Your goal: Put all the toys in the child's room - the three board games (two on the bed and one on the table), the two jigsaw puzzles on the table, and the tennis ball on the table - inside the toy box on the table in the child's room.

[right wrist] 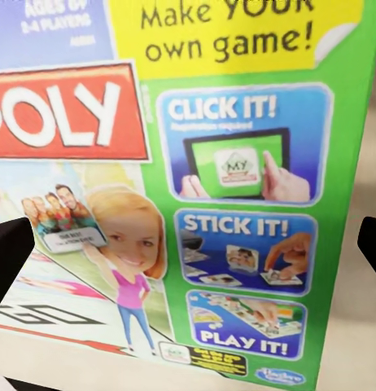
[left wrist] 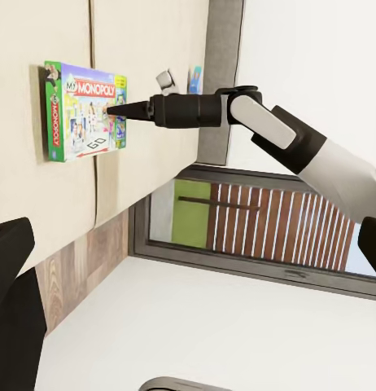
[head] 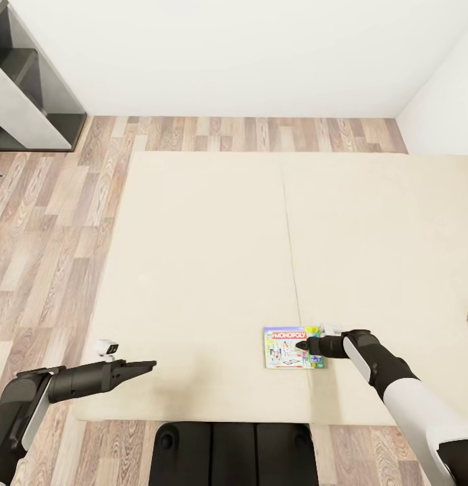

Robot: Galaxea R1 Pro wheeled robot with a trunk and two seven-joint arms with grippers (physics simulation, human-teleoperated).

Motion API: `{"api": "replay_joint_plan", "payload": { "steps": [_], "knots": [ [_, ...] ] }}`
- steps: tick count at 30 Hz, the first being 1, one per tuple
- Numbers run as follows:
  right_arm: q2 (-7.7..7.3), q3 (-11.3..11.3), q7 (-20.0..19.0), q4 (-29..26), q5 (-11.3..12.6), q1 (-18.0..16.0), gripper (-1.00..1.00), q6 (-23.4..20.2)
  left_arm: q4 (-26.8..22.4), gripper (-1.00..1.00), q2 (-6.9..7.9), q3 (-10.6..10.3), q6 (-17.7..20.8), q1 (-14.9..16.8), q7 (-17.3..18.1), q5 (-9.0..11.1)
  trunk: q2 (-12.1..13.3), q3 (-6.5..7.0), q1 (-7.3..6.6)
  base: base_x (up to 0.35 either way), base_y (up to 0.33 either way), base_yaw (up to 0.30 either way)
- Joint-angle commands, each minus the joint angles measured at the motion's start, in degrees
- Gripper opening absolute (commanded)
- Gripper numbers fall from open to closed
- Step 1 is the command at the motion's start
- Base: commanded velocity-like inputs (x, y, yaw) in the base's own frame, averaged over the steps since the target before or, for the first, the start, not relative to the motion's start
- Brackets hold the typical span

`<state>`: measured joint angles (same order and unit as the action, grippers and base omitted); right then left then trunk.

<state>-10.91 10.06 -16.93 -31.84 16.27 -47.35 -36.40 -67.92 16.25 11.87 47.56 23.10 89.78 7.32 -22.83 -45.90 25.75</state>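
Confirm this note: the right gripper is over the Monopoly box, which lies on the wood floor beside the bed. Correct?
Not quite. The Monopoly box lies on the bed itself, near its middle seam and front edge, as the head view shows. The right gripper is indeed over it.
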Motion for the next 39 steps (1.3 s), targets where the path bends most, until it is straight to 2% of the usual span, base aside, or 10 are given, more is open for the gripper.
{"api": "replay_joint_plan", "payload": {
  "steps": [1,20,29,39],
  "knots": [
    [-0.08,0.3,0.0,-0.1,0.3,0.0,1.00,-0.2,0.0,1.00,0.01,0.0,0.6,0.0,0.2,0.0,-0.1,-0.06,0.03,0.000,0.000,0.000],
    [0.05,0.2,0.1,-0.5,0.5,0.0,1.00,-0.1,0.0,1.00,0.01,0.0,0.6,0.0,0.2,0.0,-0.1,-0.06,0.03,0.000,0.000,0.000],
    [0.10,0.2,0.1,-0.4,0.5,0.0,1.00,2.0,0.0,1.00,0.09,0.1,0.6,0.0,0.2,0.1,-0.1,-0.06,0.03,0.000,0.000,0.000],
    [0.10,0.2,0.1,-0.3,0.5,0.0,1.00,2.4,0.0,1.00,0.10,0.1,0.6,0.0,0.2,0.1,-0.1,-0.06,0.03,0.000,0.000,0.000]
  ]
}}
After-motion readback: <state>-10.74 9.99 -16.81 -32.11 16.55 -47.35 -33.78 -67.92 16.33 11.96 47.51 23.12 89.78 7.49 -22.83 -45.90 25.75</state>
